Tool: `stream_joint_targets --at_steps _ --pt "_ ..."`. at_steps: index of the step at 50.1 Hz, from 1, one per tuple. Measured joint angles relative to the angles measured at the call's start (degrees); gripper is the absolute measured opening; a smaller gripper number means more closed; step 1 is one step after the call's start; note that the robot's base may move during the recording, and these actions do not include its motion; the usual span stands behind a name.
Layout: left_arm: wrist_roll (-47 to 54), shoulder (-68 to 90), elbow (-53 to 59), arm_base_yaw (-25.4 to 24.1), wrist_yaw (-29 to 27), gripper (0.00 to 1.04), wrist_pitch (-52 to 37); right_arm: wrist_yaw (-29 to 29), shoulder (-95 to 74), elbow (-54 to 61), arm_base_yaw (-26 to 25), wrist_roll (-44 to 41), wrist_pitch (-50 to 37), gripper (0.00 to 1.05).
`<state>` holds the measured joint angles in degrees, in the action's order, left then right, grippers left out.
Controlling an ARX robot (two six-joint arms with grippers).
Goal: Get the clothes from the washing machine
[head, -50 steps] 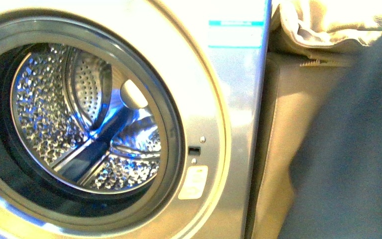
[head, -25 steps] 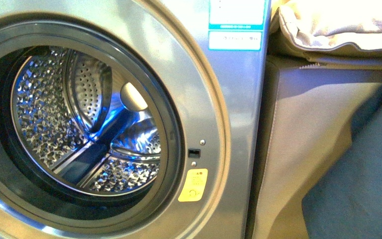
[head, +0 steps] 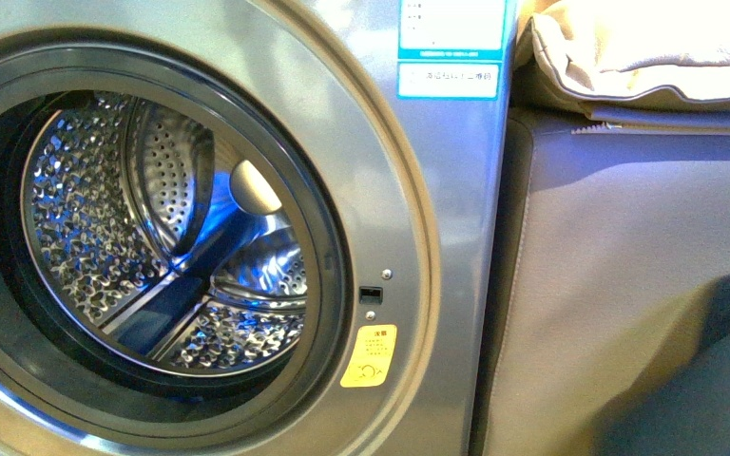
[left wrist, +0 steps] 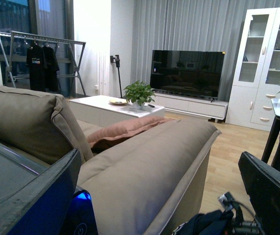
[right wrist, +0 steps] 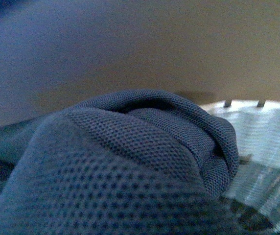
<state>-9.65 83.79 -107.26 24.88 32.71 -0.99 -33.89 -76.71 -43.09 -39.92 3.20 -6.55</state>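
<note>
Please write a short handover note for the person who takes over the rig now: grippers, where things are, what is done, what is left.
Left gripper: open, empty.
Right gripper: hidden behind the clothes, which fill its wrist view; grip unconfirmed.
Washing machine: no clothes seen in the drum.
Clothes also show low right in front view, beside the sofa.
Done: clothes out.
Left: confirm grip, set them down.

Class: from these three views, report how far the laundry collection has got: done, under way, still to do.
Done: the perforated steel drum of the grey washing machine looks empty. In hand: the dark navy mesh-knit garment is outside, low beside the beige sofa, filling the right wrist view; what holds it is hidden. Left: setting it down; a white ribbed basket-like container is visible below it.
</note>
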Motion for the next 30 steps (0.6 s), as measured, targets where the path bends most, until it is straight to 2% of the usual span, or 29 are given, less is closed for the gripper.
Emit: stream_joint_targets --at_steps 2,5,16,27,30 --pt "0.0 0.0 0.0 0.0 0.0 0.98 0.0 0.8 -1.1 2.4 0.8 -0.7 -1.0 0.07" --pt "0.0 0.0 0.0 0.0 0.0 0.98 0.0 1.6 -2.3 5.1 1.8 -1.9 -1.9 0.16" --pt "0.0 0.0 0.0 0.0 0.0 0.98 0.0 4.0 -6.7 12.2 5.7 -4.9 -4.5 0.54" --pt "0.0 0.0 0.0 0.0 0.0 0.98 0.0 2.9 -6.7 12.8 6.0 -5.4 -4.0 0.95" --pt "0.0 0.0 0.0 0.0 0.0 0.98 0.0 2.2 -6.2 12.8 5.8 -5.4 -3.4 0.98"
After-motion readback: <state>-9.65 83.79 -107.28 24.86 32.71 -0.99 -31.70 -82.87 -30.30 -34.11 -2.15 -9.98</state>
